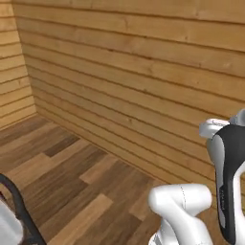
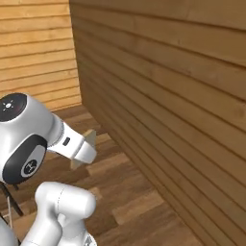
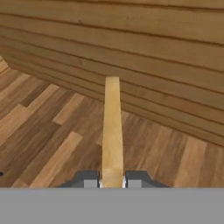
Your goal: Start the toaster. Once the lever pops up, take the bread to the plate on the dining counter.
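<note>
Gripper [image 3: 112, 183] clamped on the bread [image 3: 112, 127], slice seen edge-on between the two fingertips [image 3: 89, 181], running away from the hand. Right base view: the bread [image 2: 87, 139] projects from the white wrist, above the wood-plank floor [image 2: 129, 192], beside the horizontal plank wall [image 2: 182, 96].

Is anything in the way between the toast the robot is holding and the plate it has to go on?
That cannot be settled from here. The gripper holds the bread edge-on, facing a wooden plank wall and wood floor. The plate and the dining counter lie outside these views, so the path to them cannot be judged.
</note>
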Motion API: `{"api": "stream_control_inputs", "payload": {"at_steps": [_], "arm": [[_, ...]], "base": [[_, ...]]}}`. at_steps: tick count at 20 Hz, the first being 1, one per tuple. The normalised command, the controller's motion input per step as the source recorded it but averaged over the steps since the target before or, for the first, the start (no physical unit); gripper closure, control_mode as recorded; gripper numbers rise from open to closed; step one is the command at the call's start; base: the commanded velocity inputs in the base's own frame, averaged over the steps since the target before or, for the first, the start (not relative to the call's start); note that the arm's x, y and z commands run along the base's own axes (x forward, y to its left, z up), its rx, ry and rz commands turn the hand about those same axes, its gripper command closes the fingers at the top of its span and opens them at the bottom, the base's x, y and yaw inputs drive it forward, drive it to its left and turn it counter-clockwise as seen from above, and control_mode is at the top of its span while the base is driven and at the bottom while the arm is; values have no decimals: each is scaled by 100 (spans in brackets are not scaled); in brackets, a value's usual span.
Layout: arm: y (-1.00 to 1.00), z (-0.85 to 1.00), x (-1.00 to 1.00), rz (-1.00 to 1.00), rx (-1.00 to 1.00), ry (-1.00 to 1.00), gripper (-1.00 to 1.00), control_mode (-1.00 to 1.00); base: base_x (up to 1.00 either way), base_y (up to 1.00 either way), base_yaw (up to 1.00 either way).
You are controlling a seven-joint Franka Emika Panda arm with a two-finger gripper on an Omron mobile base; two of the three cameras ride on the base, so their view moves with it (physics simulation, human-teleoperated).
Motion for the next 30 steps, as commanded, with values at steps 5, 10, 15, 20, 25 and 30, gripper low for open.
{"api": "stream_control_inputs", "payload": {"at_steps": [5, 10, 15, 20, 25, 30], "arm": [[0, 0, 0, 0, 0, 0, 100, 100], [0, 0, 0, 0, 0, 0, 100, 100], [0, 0, 0, 0, 0, 0, 100, 100], [0, 0, 0, 0, 0, 0, 100, 100], [0, 0, 0, 0, 0, 0, 100, 100], [0, 0, 0, 0, 0, 0, 100, 100]], "base": [[100, -19, 66], [100, -32, 63], [98, -45, 59], [92, -48, 59], [92, -49, 59], [80, -51, 60]]}}
